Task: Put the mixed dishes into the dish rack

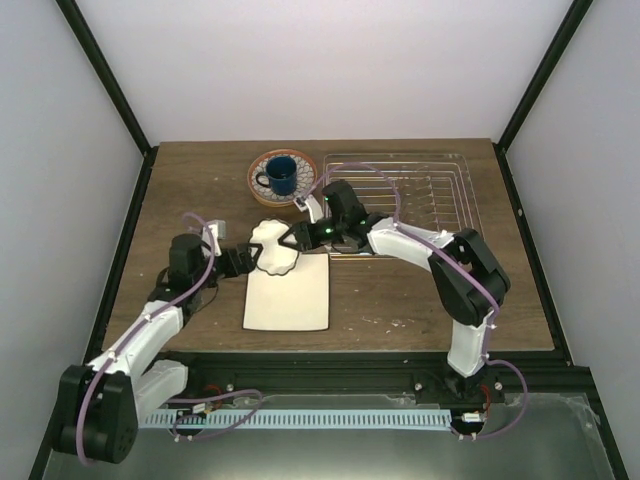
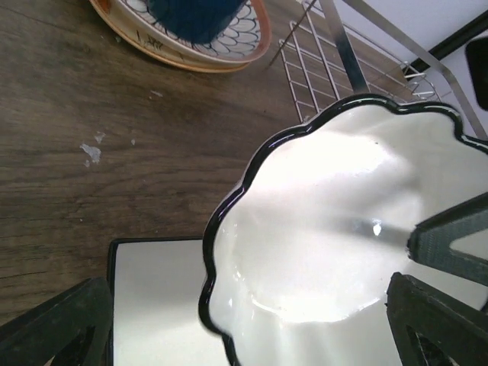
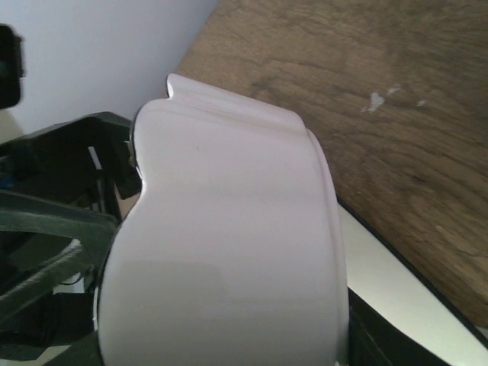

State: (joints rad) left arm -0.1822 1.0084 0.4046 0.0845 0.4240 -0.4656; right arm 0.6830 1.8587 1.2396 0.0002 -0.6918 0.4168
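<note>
Reading this as a handover above the bench (image 1: 190,180): the small white scalloped bowl (image 1: 275,248) is hanging tilted between both arms, over the top edge of the flat cream rectangular plate (image 1: 288,300); the right gripper (image 1: 297,236) is taking it by the rim from the rack side, one finger (image 2: 454,238) showing inside the bowl, the other hidden behind the wall, so the pinch is my judgement; the left gripper (image 1: 256,260) is sitting at the opposite side, jaws standing wide, clamping nothing; the tilt is probably for dropping the bowl on edge between bars; the dish rack (image 1: 440,190) is lying just behind the right wrist, no dish showing in it; the dark blue mug (image 1: 281,175) is standing on the orange-rimmed patterned plate (image 1: 311,168), just beside the rack, both waiting; next move is likely needing a short swing right, clearing the raised rim.
</note>
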